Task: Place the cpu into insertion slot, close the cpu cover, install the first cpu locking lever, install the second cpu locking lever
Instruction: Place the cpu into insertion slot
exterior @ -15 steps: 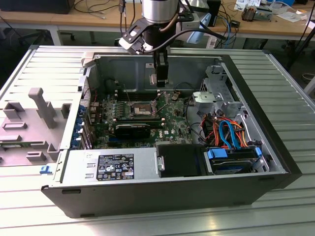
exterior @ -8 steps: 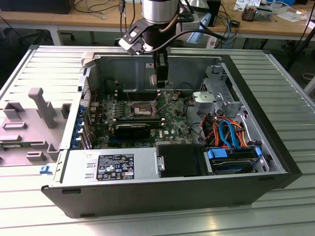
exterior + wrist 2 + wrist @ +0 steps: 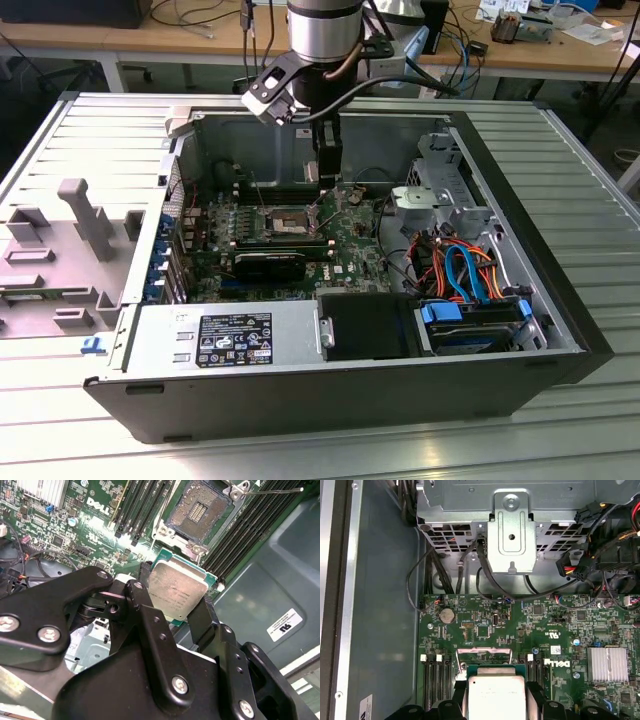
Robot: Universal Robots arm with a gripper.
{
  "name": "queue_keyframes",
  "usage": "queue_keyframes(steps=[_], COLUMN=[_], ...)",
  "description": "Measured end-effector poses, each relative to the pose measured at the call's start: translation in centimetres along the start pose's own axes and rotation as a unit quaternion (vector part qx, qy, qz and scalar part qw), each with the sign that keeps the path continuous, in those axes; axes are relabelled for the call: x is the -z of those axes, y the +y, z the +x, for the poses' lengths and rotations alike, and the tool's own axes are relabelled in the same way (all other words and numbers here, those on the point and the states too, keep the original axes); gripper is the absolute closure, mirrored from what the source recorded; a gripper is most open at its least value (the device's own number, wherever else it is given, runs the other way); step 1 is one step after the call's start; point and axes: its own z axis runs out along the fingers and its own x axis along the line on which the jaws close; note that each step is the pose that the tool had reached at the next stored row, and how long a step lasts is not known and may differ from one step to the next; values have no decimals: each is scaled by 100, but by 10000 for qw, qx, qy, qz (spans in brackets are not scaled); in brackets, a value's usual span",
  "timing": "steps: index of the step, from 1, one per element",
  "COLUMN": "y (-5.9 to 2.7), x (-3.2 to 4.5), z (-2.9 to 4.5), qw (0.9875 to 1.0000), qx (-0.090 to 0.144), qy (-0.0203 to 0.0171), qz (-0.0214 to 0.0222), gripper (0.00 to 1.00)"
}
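cpu point(image 3: 496, 697) cut by edge, first wrist view; insertion slot point(image 3: 197, 512) cropped, second wrist view.

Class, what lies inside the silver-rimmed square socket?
Only its bare, dark gold-tinted contacts: the silver-rimmed square socket is empty and uncovered. The square silver-topped chip is clamped in the black hand, apart from it.

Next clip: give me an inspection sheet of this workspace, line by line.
Surface: slatted metal table carrying an open computer case.
Job's things: cpu held clear of the board; insertion slot uncovered, no chip in it.
Clutter: grey moulded fixture on the table, at the exterior view's left.
Grippers: gripper shut on the cpu's edges.
Cables: orange and blue bundle by the drive bay; black leads beside the board.
Surroundings: wooden benches behind the table.
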Motion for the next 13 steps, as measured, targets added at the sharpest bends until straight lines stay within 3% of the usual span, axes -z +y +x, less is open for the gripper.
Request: queue_keyframes(steps=[11,13], y=[-6,-11], x=[-71,-135], z=[-77,-143], qw=[10000,10000], qx=[0,0], qy=[0,0], qz=[0,0], gripper=[45,45])
